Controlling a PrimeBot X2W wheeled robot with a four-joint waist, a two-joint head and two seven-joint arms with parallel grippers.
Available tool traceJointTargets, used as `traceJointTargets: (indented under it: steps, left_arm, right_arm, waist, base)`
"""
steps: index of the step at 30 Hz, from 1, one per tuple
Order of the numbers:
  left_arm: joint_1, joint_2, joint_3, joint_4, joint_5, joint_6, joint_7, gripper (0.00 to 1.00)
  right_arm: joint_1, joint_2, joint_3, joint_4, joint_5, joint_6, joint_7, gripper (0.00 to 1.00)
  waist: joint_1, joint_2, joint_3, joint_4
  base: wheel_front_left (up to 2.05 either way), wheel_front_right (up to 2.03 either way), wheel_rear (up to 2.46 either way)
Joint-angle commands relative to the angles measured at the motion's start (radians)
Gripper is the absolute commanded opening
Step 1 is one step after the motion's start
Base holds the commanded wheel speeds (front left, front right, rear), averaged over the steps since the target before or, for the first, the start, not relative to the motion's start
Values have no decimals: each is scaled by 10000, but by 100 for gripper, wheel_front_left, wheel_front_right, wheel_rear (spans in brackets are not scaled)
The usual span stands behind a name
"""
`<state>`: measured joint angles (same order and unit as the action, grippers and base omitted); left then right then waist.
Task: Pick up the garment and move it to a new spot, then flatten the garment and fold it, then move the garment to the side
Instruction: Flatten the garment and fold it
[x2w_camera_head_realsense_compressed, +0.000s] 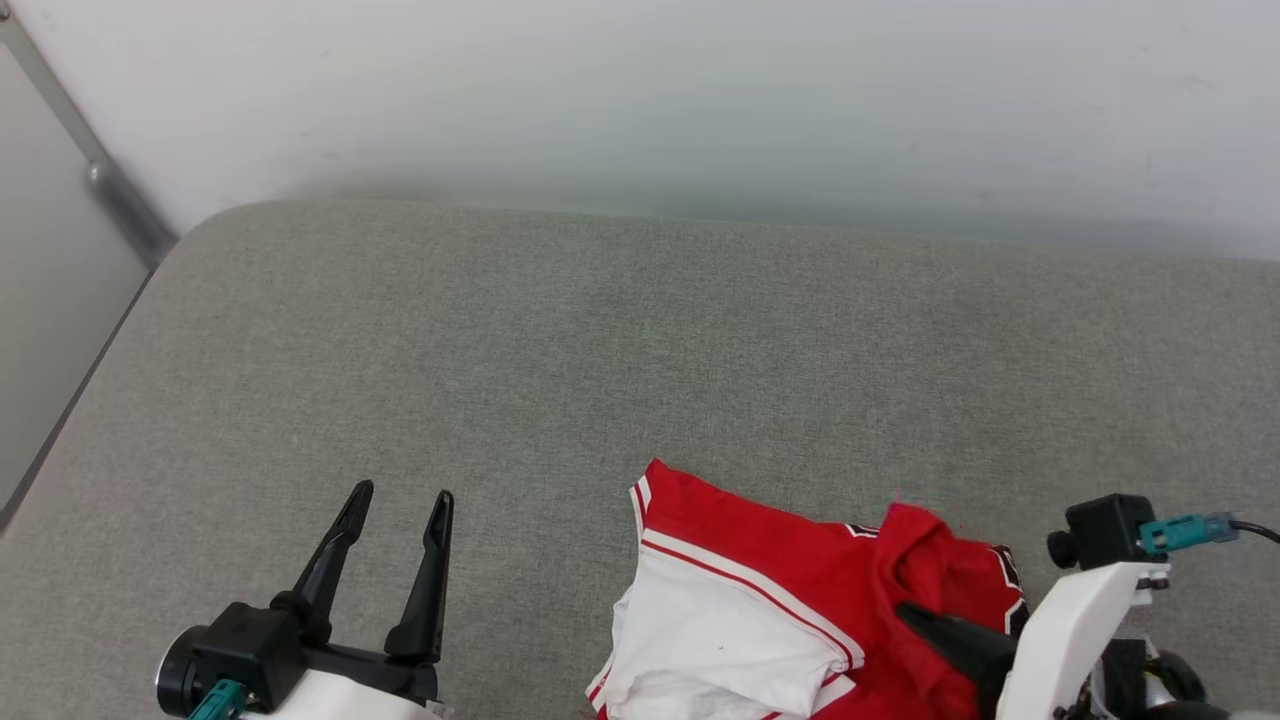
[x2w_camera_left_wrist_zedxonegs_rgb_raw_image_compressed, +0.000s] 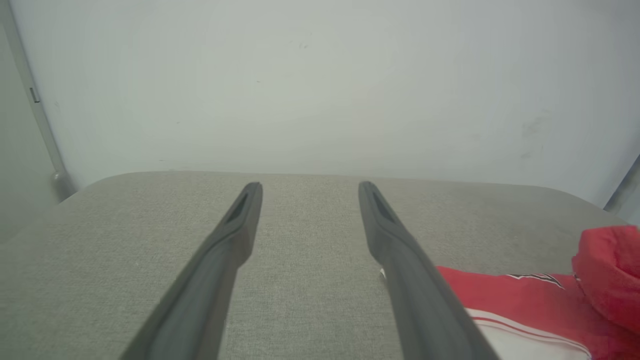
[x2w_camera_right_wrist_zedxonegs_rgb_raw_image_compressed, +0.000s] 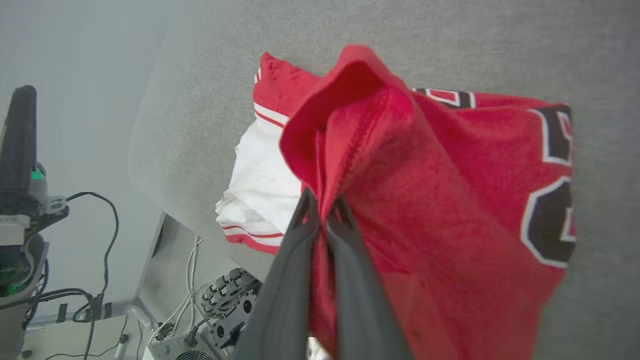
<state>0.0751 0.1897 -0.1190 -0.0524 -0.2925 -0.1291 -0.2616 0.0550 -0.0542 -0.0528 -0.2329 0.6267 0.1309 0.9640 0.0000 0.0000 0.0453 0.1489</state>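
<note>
The garment (x2w_camera_head_realsense_compressed: 760, 600), a red shirt with a white sleeve (x2w_camera_head_realsense_compressed: 700, 640) edged in red-and-white striped trim, is seen crumpled on the grey fabric-covered bench (x2w_camera_head_realsense_compressed: 500, 350). It lies at the bench's near edge, towards the right side of the head view. A raised fold of its red cloth is pinched between the closed jaws of the right gripper (x2w_camera_right_wrist_zedxonegs_rgb_raw_image_compressed: 324, 200). In the right wrist view this cloth is bunched up over the two dark fingers, and the rest of the shirt is draped down onto the bench.

Black characters outlined in white are printed on the red cloth. Only parts of them are shown past the folds, so they cannot be read. A curved shape like part of a numeral is seen at the shirt's right edge in the right wrist view.

The left gripper (x2w_camera_head_realsense_compressed: 402, 492) is held over bare bench, apart from the shirt on its right, with its jaws spread wide and nothing between them. A pale wall (x2w_camera_head_realsense_compressed: 700, 100) is seen behind the bench. Cables (x2w_camera_right_wrist_zedxonegs_rgb_raw_image_compressed: 100, 225) are seen below the bench edge in the right wrist view.
</note>
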Motion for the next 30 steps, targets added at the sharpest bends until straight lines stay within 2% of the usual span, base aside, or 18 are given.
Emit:
traceJointTargets:
  steps: [1,10,22,23,24,30]
  left_arm:
    - [6,54,12,16,-14,-16,-45,100]
    - [-135,93,-44,67,-57,-16,-45,100]
    - [-227,46,-161,113,-95,-17,-44,100]
    - [-228,35,-156,122,-98,-17,-44,100]
    - [-230,29,-151,126,-101,-17,-44,100]
    - [-140,-5,-77,169,-90,-17,-44,100]
  right_arm:
    - [-203,56,241,256,500,-4,-301,0]
    - [-1119,52,1855,2068,1676,-4,-1746,0]
    - [-2451,46,3206,4665,2114,-4,-3423,0]
    - [-2559,46,3336,4834,2081,-4,-3542,46]
    - [-2638,56,3484,4942,2151,-3,-3621,100]
    - [-2824,42,4525,4954,2908,-4,-3926,100]
  waist:
    - [0,0,6,72]
    - [0,0,38,382]
    - [0,0,216,824]
    - [0,0,228,849]
    - [0,0,235,870]
    - [0,0,193,849]
  base:
    - [0,0,0]
    - [0,0,0]
    - [0,0,0]
    - [0,0,0]
    - [0,0,0]
    - [0,0,0]
